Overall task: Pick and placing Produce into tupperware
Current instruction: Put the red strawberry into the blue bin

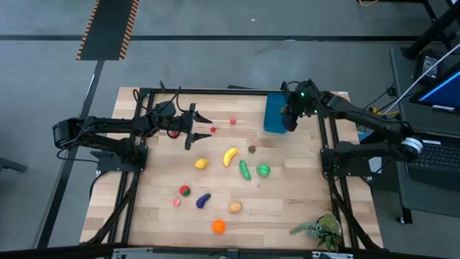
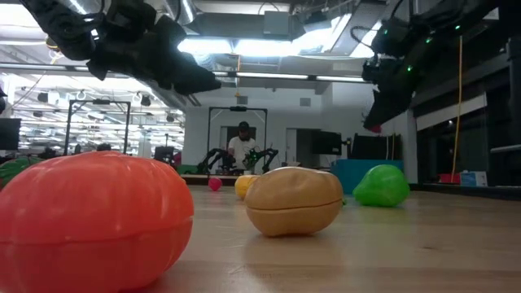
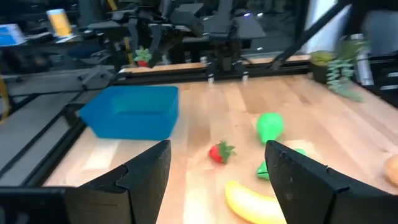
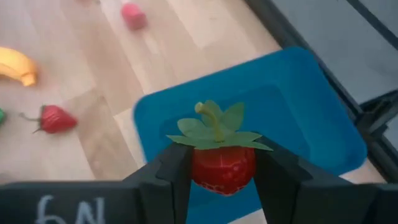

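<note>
Red strawberry point(image 4: 216, 167), leaves up, in right claw point(image 4: 217, 171) over tupperware point(image 4: 298, 112)

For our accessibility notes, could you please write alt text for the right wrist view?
The right tool grips a red strawberry with green leaves directly above the open blue tupperware. On the wooden table beyond lie another strawberry, a banana and a small pink piece.

Glossy plastic tupperware point(image 4: 298, 118), wooden table point(image 1: 287, 201)
</note>
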